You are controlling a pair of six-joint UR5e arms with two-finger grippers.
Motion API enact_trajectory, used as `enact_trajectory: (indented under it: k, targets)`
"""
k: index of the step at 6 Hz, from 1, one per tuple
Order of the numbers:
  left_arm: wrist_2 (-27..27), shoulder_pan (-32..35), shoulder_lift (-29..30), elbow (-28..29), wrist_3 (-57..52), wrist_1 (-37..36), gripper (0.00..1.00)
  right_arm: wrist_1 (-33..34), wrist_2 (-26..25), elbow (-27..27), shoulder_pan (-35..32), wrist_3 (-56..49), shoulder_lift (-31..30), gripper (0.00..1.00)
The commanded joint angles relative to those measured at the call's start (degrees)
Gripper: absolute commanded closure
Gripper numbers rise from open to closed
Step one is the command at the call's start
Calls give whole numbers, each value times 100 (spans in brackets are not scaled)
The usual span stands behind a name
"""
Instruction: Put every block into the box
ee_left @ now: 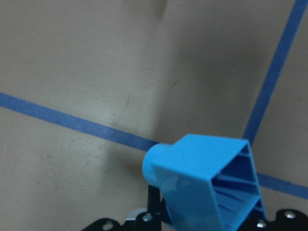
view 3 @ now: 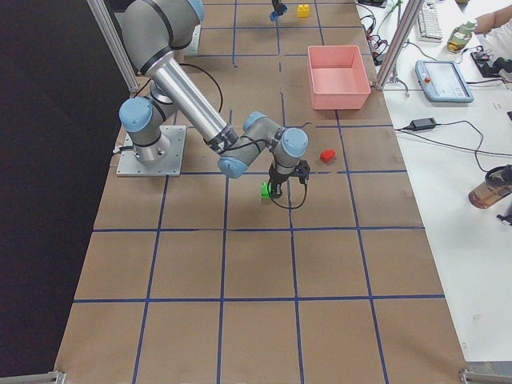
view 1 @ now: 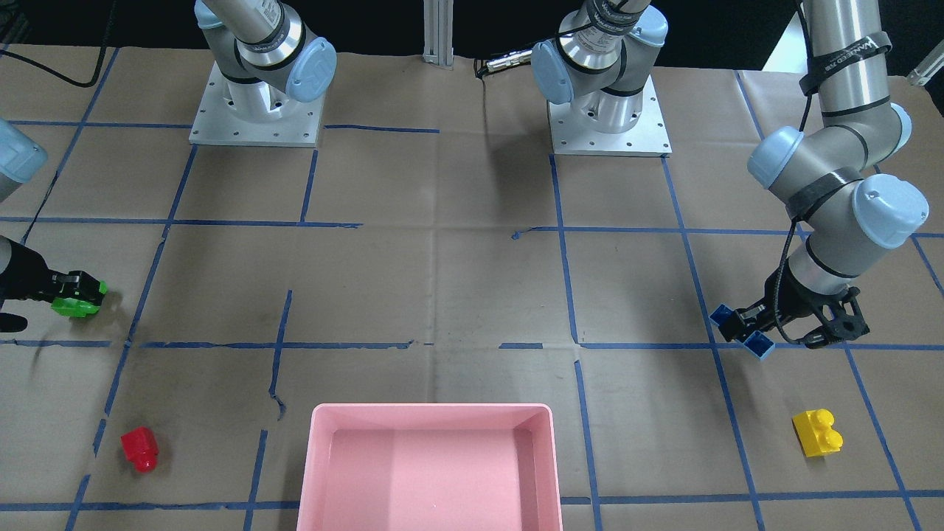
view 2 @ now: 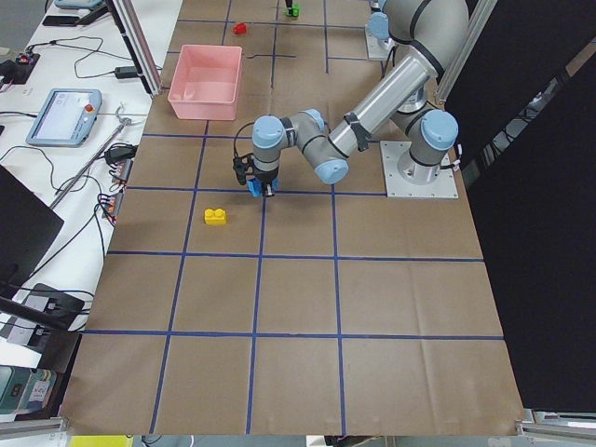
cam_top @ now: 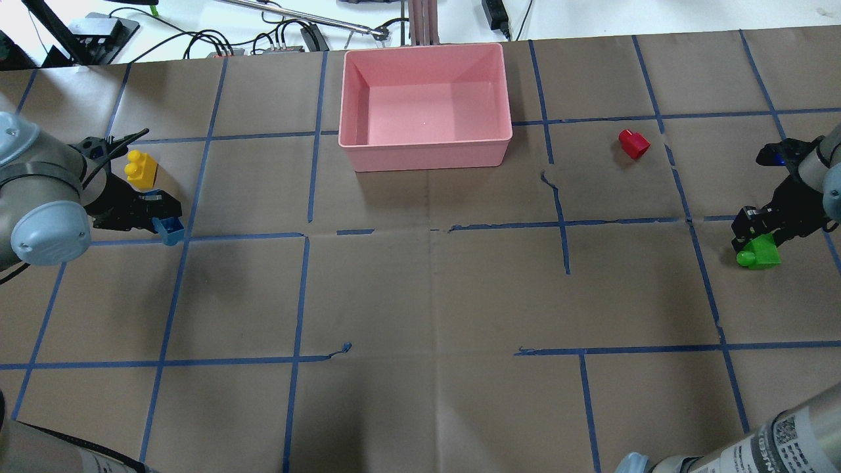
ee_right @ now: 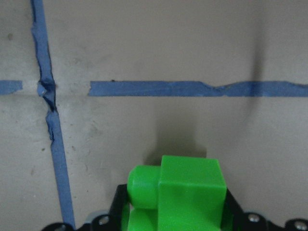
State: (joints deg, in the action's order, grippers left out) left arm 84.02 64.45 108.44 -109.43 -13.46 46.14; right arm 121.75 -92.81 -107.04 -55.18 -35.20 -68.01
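My left gripper (cam_top: 158, 220) is shut on the blue block (cam_top: 169, 229) and holds it above the paper at the table's left side; the block's hollow underside shows in the left wrist view (ee_left: 207, 185). The yellow block (cam_top: 142, 168) lies just beyond it. My right gripper (cam_top: 755, 240) is shut on the green block (cam_top: 759, 253) at the far right, also seen in the right wrist view (ee_right: 180, 195). The red block (cam_top: 634, 143) lies on the paper right of the pink box (cam_top: 426, 152), which stands at the table's far middle with nothing in it.
Brown paper with blue tape lines (cam_top: 302, 233) covers the table. The two arm bases (view 1: 254, 110) (view 1: 608, 110) stand at the robot's edge. Cables and a metal post (cam_top: 420, 23) lie beyond the box, off the paper.
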Motion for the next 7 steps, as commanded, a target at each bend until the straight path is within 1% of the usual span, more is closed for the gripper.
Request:
enact_trajectory:
  k: [1,2,3,4,5,6,7]
  targets:
    - [-157,1309,176,1302,106,794,100,-551,8,863,-289,-4,-36,75]
    - [-166,1969,534,2162,168,1157,100,-1357,17,1695,-483,13,-45,75]
    - [-175,2619,1034,2972,482,1161,100,-2304,60,2600,-615,66,-28,75]
    - [-305,3017,1596,3711,963,1126,100,-2992,244,3279,-869,153,-19,75]
    - [-672,3169,1923,4057,890,1030,100,-3321,272,3607,-1072,589,-19,75]
    - [-867,3206,2057,4087,802,1029,100,-3351,272,3654,-1274,785,-19,75]
    - [-817,3284,2137,4078,775,1029,65,-3351,281,3663,-1415,1056,-54,75]
